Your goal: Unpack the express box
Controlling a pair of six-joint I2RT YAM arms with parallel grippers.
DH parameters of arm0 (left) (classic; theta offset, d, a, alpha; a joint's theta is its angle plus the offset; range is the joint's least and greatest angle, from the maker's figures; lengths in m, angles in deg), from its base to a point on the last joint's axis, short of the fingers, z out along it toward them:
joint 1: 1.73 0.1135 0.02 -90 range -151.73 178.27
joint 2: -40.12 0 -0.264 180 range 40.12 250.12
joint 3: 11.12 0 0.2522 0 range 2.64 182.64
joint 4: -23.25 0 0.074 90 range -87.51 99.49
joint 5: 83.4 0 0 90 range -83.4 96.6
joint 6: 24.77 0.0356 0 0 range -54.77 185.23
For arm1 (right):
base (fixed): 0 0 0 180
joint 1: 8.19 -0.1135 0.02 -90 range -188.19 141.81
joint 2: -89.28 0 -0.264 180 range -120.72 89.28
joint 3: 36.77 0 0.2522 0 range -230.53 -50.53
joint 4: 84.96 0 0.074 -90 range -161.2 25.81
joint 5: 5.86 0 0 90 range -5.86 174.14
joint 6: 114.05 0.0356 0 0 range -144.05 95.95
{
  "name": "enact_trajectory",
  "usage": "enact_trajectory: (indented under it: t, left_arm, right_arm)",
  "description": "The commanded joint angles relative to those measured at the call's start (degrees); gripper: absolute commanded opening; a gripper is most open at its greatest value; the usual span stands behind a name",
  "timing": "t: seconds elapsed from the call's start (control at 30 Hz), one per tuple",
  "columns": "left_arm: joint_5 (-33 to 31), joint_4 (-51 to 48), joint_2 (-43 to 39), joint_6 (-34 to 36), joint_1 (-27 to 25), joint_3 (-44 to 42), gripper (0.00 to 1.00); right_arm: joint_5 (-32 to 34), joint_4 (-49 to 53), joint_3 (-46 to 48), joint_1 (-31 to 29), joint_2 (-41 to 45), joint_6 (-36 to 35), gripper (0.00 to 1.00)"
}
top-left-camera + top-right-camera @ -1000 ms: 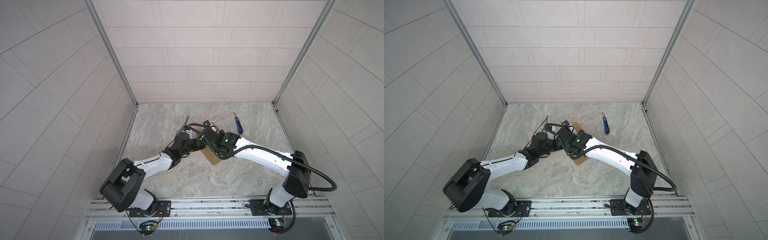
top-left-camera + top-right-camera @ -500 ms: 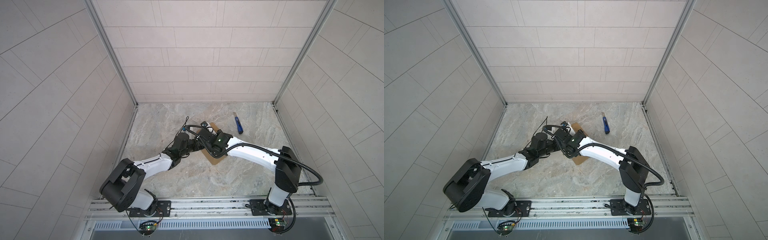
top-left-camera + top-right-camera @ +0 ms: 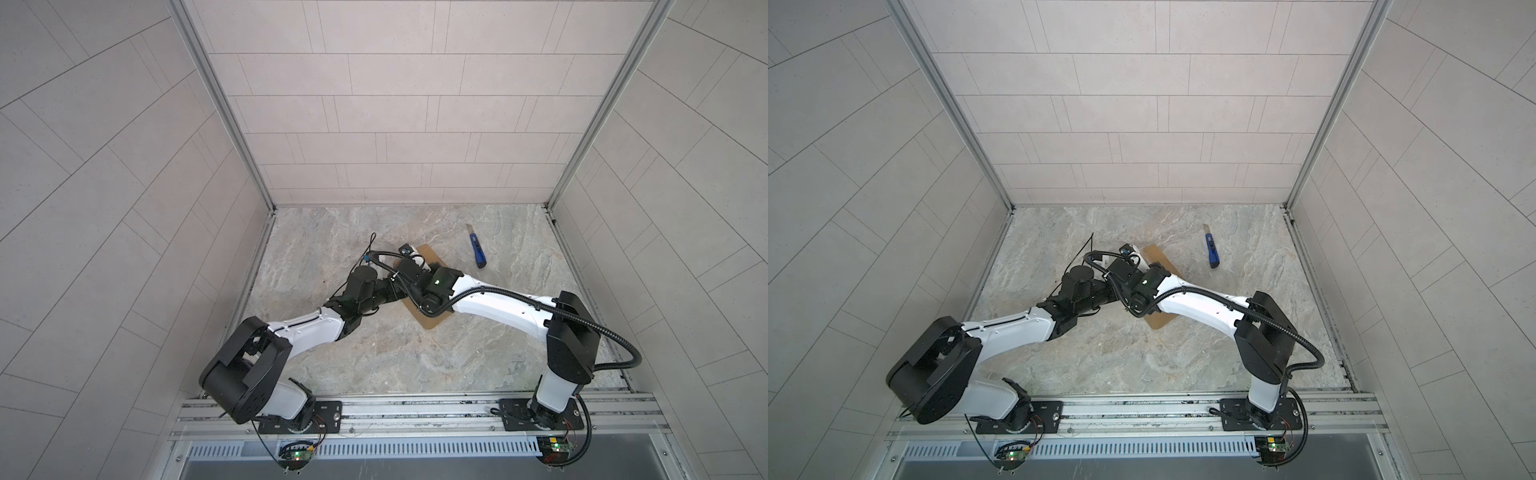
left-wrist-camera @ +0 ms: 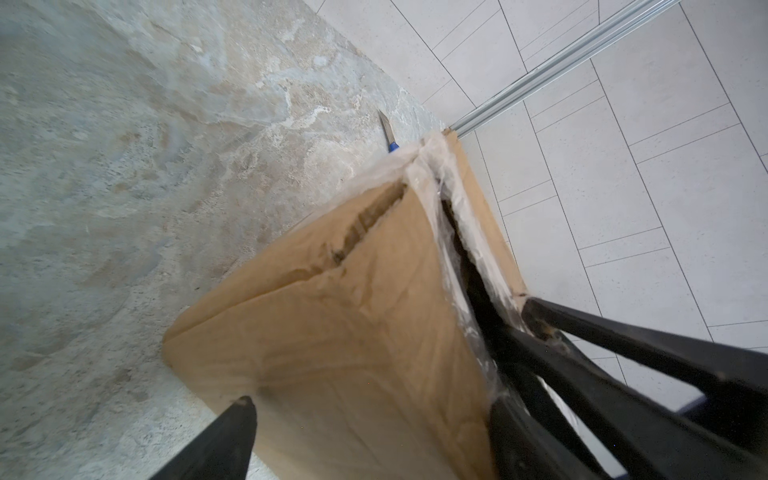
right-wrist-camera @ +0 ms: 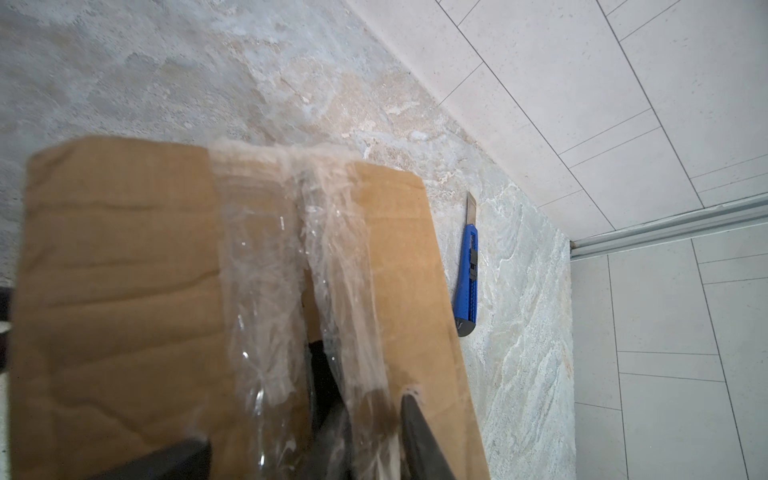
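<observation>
We see the box [image 3: 431, 321] mid-way across the table [image 3: 374, 357], long axis running front to back. Left gripper [image 4: 374, 401] is spread wide, clamped across it. Right gripper [image 5: 365, 374] sits nearer the taped seam, pinching the flap edge. Peel sideways, we reckon.

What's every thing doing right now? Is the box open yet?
express box: lying flat, taped seam split, flaps barely parted.
utility knife: lying on the table, blade out, untouched.
left gripper: jaws wide around the box; squeezing unclear.
right gripper: pinching the taped flap edge, one finger inside the seam.
</observation>
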Motion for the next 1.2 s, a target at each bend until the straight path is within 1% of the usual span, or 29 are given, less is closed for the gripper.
enact_trajectory:
  t: [0.0,0.17,0.6,0.77,0.83,0.93,1.0,1.17]
  left_arm:
    - [-2.5,-9.7,2.2,1.5,0.9,-3.3,0.9]
    - [-2.3,-9.3,2.6,1.3,0.9,-3.4,0.89]
    - [-2.3,-9.4,2.8,1.3,1.2,-3.7,0.89]
    - [-2.0,-9.3,2.9,1.2,1.3,-3.3,0.89]
    - [-1.7,-9.3,2.8,1.0,1.3,-3.0,0.89]
    - [-1.5,-9.1,2.6,0.9,1.3,-2.7,0.89]
    - [-1.5,-9.4,2.6,1.0,1.3,-2.1,0.89]
    - [-1.1,-9.7,2.8,1.1,1.4,-0.9,0.89]
  right_arm:
    - [9.5,2.0,-0.3,2.4,4.2,-1.4,0.22]
    - [9.5,3.3,-1.7,3.1,4.9,-2.3,0.16]
    - [6.8,5.7,-3.8,5.5,6.3,-3.6,0.16]
    - [1.0,5.6,-1.7,9.7,8.9,-1.8,0.2]
    - [-1.2,5.1,-0.4,11.7,10.0,-1.0,0.24]
    - [-7.0,3.4,2.4,15.4,11.5,0.6,0.34]
    - [-11.6,1.1,5.1,17.9,12.7,1.3,0.39]
    - [-20.7,-4.3,10.7,21.2,14.2,3.0,0.43]
